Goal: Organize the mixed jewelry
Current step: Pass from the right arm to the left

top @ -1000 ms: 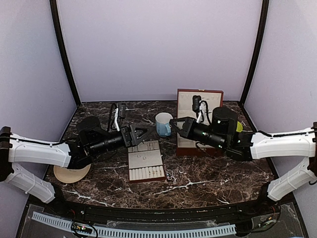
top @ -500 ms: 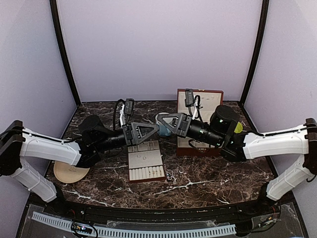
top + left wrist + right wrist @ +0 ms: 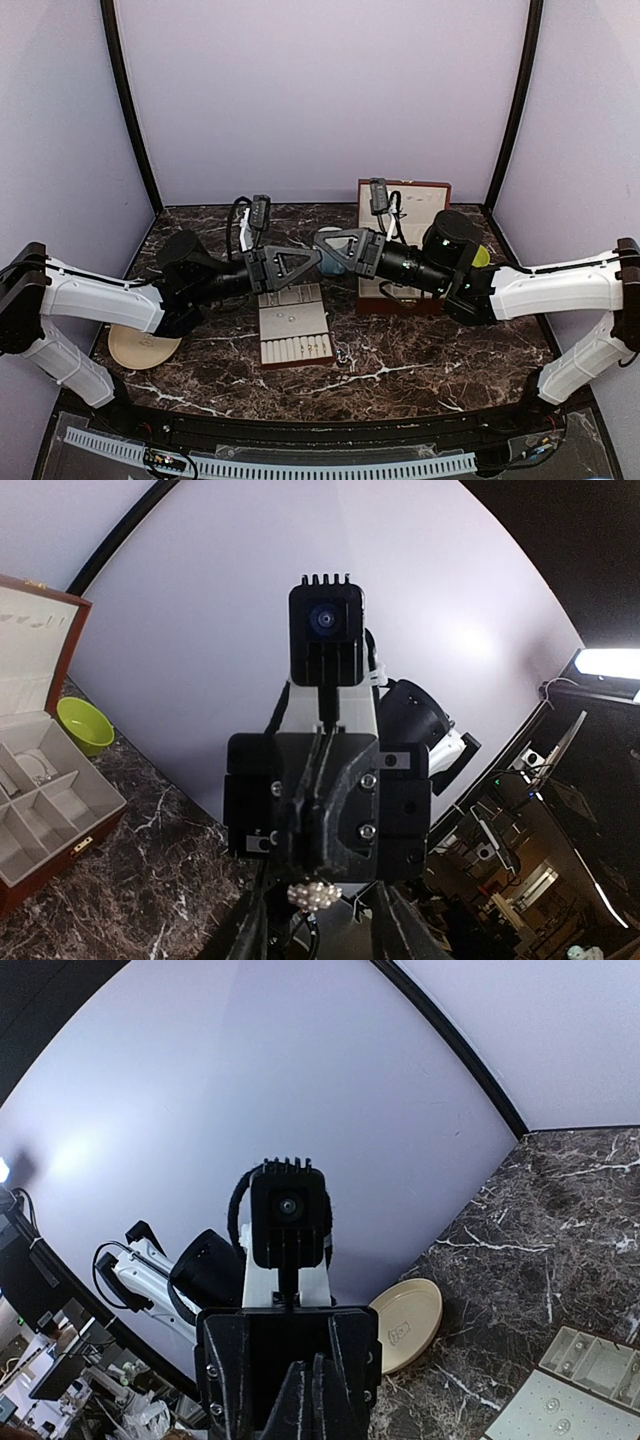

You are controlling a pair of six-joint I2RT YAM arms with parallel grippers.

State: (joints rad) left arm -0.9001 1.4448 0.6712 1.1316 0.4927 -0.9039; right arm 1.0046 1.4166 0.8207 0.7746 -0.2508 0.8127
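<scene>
Passing a studded silvery piece (image 3: 310, 893) from one hand to the other is the step I judge to be in hand. My left gripper (image 3: 312, 260) and my right gripper (image 3: 328, 247) meet tip to tip in the air, above the far end of the slotted tray (image 3: 296, 347). My right fingers are pressed fully together, and the piece sits at their very tip. It is a small cluster of bright round beads or stones, knobbly and glinting against the matt black plastic. My left fingers (image 3: 250, 938) stand partly apart on either side of it; I cannot tell whether their pads touch it. Next, I reckon, the left must pinch squarely on the cluster before the right lets go, since so small and hard a thing could slip between us. Then it must go to a slot or compartment.

The tray is cream, ribbed with narrow slots at its near end and smooth in the middle and divided into small compartments at its far end, with a red-brown rim. To the right the red-brown box (image 3: 80, 795) stands with its lid up. It is lined in soft-looking cream and cut into square compartments, one holding thin silvery bits (image 3: 38, 770) too fine to name. A glossy lime-green bowl (image 3: 85, 725) sits just beside it, and the table (image 3: 430, 350) is dark polished marble veined white
</scene>
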